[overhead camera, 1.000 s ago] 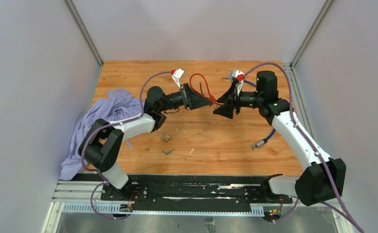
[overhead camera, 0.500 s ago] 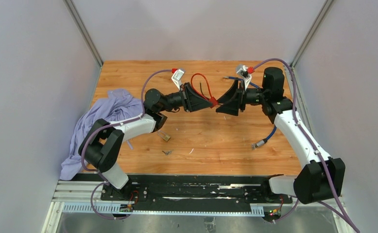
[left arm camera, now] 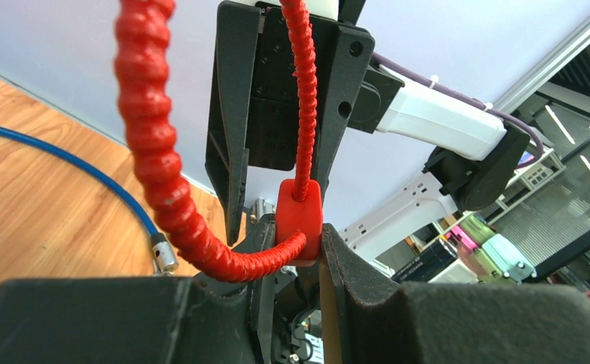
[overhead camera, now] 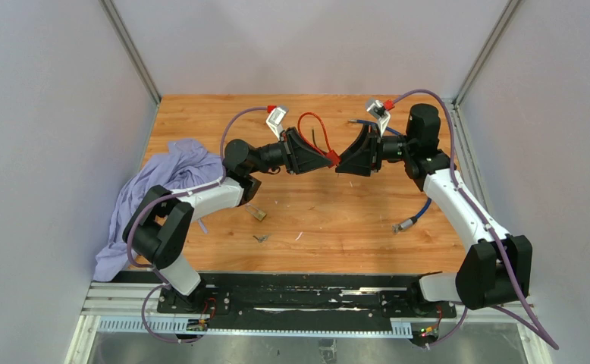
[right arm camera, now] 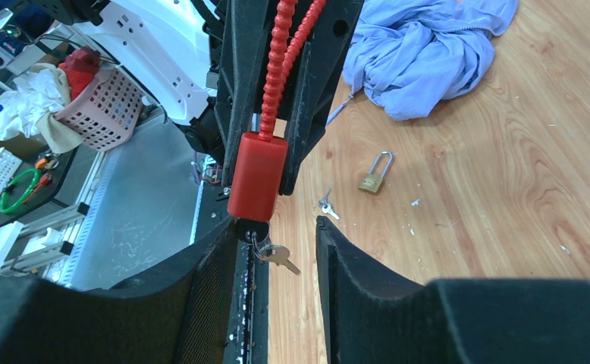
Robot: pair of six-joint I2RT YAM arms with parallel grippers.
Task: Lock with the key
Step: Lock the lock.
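The two arms meet tip to tip above the upper middle of the table (overhead camera: 337,227) in the top view. The left gripper (overhead camera: 327,157) is clamped on the lock (right arm camera: 258,174), a red cable lock. In the right wrist view its black fingers (right arm camera: 239,76) pinch the smooth red body, and the ribbed red loop runs back between them at top centre.

The key (right arm camera: 250,230) sits in the lower end of that body, its dark head between the right gripper's jaws. A ring with a spare key (right arm camera: 278,256) dangles from it. The right gripper (right arm camera: 277,227) is partly open and grips nothing. The pad on the picture's left is close against the key head, and the pad on the right stands clear of it.

On the table, right of centre in the right wrist view, lies a brass padlock (right arm camera: 371,176); any marking on it is too small to read. Loose keys (right arm camera: 326,205) lie near it. A blue cloth (right arm camera: 428,45) is heaped at upper right. A blue cord (left arm camera: 64,163) with a metal plug crosses the left of the left wrist view.
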